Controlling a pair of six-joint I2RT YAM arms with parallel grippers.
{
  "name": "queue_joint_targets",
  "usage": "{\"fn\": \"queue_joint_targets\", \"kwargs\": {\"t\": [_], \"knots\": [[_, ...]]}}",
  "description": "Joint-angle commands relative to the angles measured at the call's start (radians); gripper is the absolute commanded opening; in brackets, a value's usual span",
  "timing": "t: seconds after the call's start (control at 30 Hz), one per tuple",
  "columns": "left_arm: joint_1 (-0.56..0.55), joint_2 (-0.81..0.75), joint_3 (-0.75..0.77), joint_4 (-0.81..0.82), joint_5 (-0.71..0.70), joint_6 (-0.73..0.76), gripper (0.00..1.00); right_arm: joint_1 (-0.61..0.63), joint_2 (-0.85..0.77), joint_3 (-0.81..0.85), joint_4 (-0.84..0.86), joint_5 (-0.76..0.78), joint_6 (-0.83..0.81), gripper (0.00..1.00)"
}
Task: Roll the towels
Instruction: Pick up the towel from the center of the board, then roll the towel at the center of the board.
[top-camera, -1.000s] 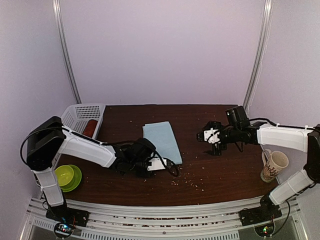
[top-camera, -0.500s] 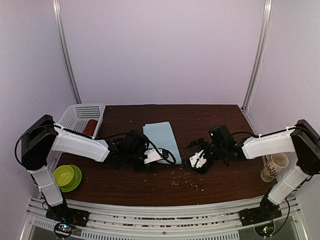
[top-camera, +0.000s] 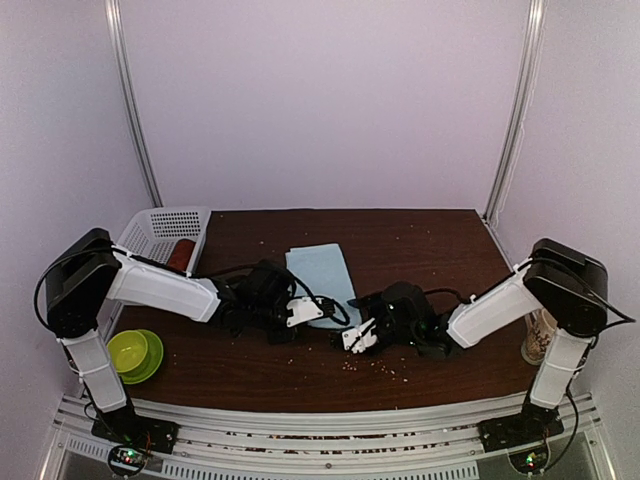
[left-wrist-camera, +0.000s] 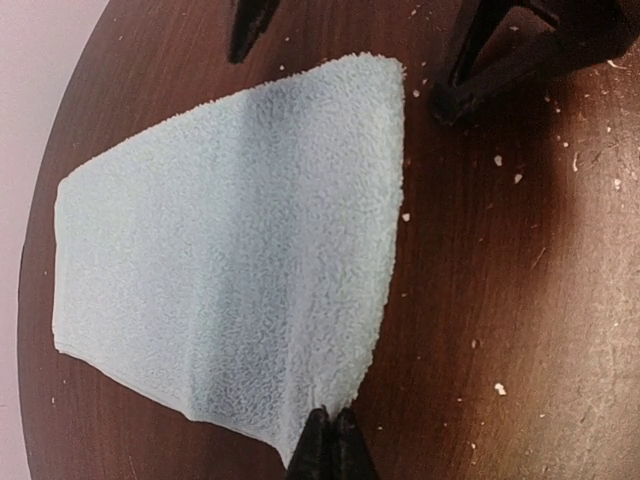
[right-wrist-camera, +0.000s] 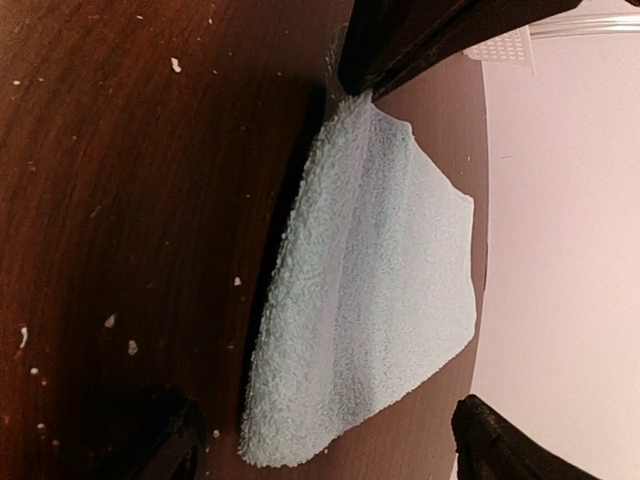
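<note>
Top external, left edge first: green bowl (top-camera: 135, 352) at the near-left corner of the table (top-camera: 430, 250), white basket (top-camera: 150, 232) behind it. I see the rust-red towel (top-camera: 181, 255) only as a strip inside the basket. The wall hides the rest, so I cannot tell how it is folded.

Mid-table: the light-blue towel (top-camera: 322, 278) lies flat, one short end toward me. The left gripper (top-camera: 312, 318) and right gripper (top-camera: 355, 335) both crowd that near end. From this height I cannot read either pincer.

Left wrist view settles the first. Its fingertips (left-wrist-camera: 330, 445) are clenched together on one near corner of the blue cloth, pinching it. The frame's lower edge cuts them off. At the top of that view two dark fingers (left-wrist-camera: 500, 60) of the other arm stand either side of the next corner.

Right wrist view gives the reverse angle. Its own fingers (right-wrist-camera: 500, 445) are spread wide with the towel corner lying between them, and I see no contact with the cloth: released, nothing grasped.

Right side: pale crumbs (top-camera: 375, 365) are scattered near the front edge. A mug (top-camera: 532, 342) is half hidden behind the right arm; its print is too small to read.
</note>
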Motion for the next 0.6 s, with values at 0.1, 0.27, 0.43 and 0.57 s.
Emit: {"fn": "queue_joint_targets", "kwargs": {"t": [0.1, 0.27, 0.43, 0.57], "knots": [[0.020, -0.013, -0.016, 0.049, 0.038, -0.016, 0.00, 0.036, 0.115, 0.015, 0.052, 0.197, 0.005, 0.68], [0.024, -0.027, -0.027, 0.055, 0.045, -0.017, 0.00, 0.042, 0.170, 0.022, 0.088, 0.242, -0.016, 0.54], [0.025, -0.033, -0.031, 0.053, 0.058, -0.011, 0.00, 0.047, 0.190, 0.065, 0.046, 0.274, 0.004, 0.18], [0.024, -0.062, -0.042, 0.045, 0.067, -0.008, 0.01, 0.046, 0.129, 0.138, -0.190, 0.201, 0.073, 0.03]]}}
